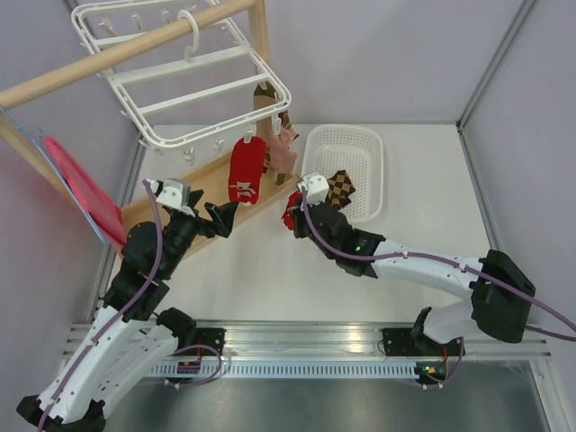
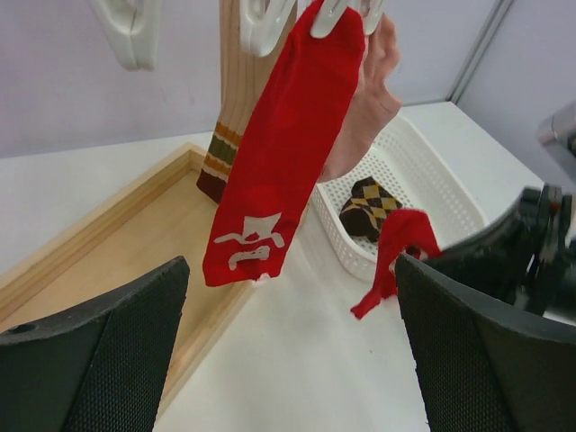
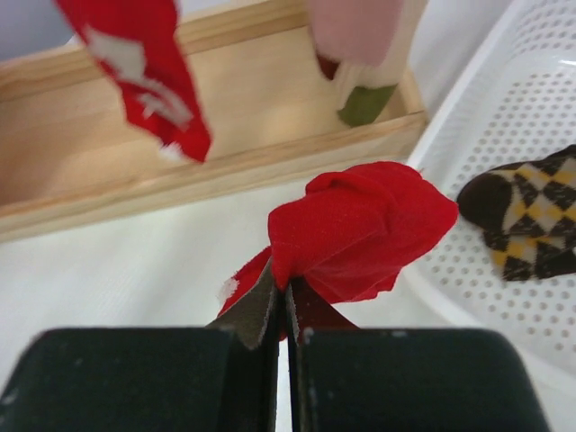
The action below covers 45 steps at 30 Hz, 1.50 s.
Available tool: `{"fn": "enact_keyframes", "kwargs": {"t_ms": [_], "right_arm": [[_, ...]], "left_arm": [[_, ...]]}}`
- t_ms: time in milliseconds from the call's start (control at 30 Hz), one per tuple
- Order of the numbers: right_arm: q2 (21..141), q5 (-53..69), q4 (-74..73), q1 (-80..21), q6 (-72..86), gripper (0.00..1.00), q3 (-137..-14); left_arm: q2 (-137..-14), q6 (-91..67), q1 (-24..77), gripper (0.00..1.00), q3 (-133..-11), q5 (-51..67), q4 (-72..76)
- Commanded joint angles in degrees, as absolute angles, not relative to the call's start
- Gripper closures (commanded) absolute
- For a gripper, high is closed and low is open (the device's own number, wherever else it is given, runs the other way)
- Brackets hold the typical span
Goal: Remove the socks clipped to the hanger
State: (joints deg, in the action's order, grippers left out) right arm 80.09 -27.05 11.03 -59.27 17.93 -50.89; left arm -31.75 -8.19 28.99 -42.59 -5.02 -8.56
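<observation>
The white hanger point(image 1: 193, 85) hangs from a wooden rail. A red sock with white marks point(image 1: 245, 171) and a pale pink sock point(image 1: 286, 148) still hang from its clips; both show in the left wrist view, the red one point(image 2: 288, 153) and the pink one point(image 2: 371, 99). My right gripper point(image 1: 295, 216) is shut on another red sock point(image 3: 355, 229), held above the table left of the white basket point(image 1: 364, 148). A brown-and-cream checkered sock point(image 1: 340, 187) lies in the basket. My left gripper point(image 1: 223, 218) is open and empty, below the hanging red sock.
A wooden rack with a tray base point(image 1: 202, 184) stands behind my left gripper. A striped sock point(image 2: 225, 153) hangs by its post. A red flat object point(image 1: 85, 193) leans at the left wall.
</observation>
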Motion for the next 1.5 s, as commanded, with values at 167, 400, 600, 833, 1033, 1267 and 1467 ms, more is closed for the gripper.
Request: {"fn": "enact_keyframes", "kwargs": {"t_ms": [167,400,600,833,1033,1267,1467], "right_arm": [[73.04,-19.17,3.7,-43.36,16.44,0.99,-56.86],[72.15,-6.52,1.41,-27.02,18.98,0.99,-58.61],[81.01,-0.09,-1.93,-23.73,18.54,0.99,-64.6],[86.31,-0.09,-2.11,-23.47,20.39,0.99,-64.34],[85.34,-1.05,-3.25,-23.29,19.43,0.02,-63.72],[84.2,-1.23,-4.92,-23.29,18.37,0.02,-63.02],[80.51,-0.88,-4.66,-23.2,18.46,0.02,-59.77]], "left_arm": [[-29.97,-3.95,33.13,0.03,-42.28,-14.06,-13.8],[-28.48,-4.22,33.13,0.02,-42.45,-16.35,-14.15],[-27.51,-4.83,33.22,0.02,-42.71,-18.01,-14.59],[-26.81,-5.19,33.13,0.02,-42.71,-18.46,-14.76],[-27.25,-5.27,33.13,0.02,-42.8,-18.11,-14.85],[-27.16,-5.01,33.22,0.02,-42.8,-17.94,-14.77],[-28.64,-4.66,33.22,0.01,-43.24,-14.07,-14.59]]}}
